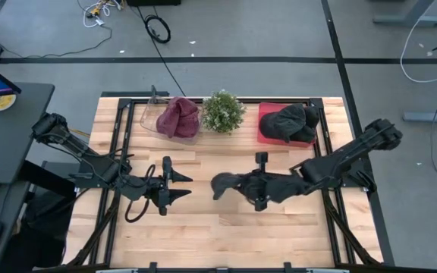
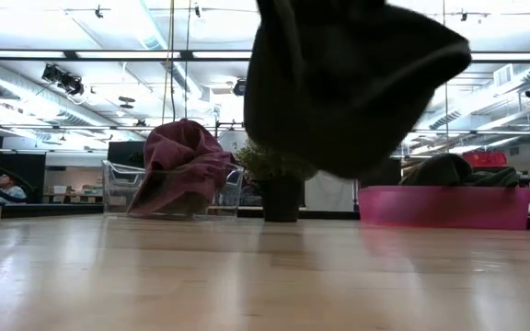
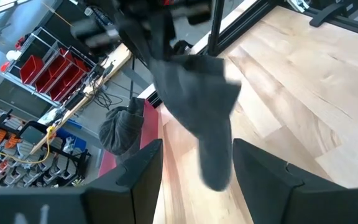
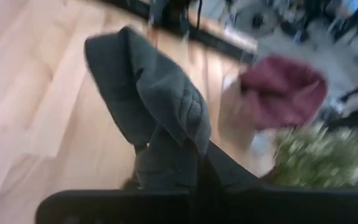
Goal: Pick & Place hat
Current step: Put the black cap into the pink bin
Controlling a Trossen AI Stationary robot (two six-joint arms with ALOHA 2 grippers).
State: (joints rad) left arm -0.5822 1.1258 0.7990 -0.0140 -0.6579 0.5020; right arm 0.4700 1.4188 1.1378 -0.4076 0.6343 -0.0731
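Note:
A dark grey knit hat (image 1: pixel 228 183) hangs at the table's middle from my right gripper (image 1: pixel 246 186), which is shut on it. The low view shows the hat (image 2: pixel 348 83) above the wood, touching nothing. My left gripper (image 1: pixel 182 186) is open and level, a short way to the hat's left, with its fingers pointing at it. In the left wrist view the hat (image 3: pixel 205 118) hangs just beyond the two spread fingers of my left gripper (image 3: pixel 197 155). A second dark hat (image 1: pixel 289 123) lies in a red tray (image 1: pixel 264 130), and a maroon hat (image 1: pixel 177 117) lies in a clear bin (image 1: pixel 149 117). My right gripper pinches a bunched fold of the grey hat (image 4: pixel 169 146) between its two fingers, reaching in roughly level from the table's right. The cloth itself covers the fingertips. The hat is lifted clear of the table and droops slack past the fingers toward the left (image 4: pixel 114 74).
A small potted plant (image 1: pixel 222 111) stands between the clear bin and the red tray along the far edge. Black frame rails (image 1: pixel 326 144) run beside the table's left and right sides. Bare wood (image 1: pixel 226 235) lies toward the near edge.

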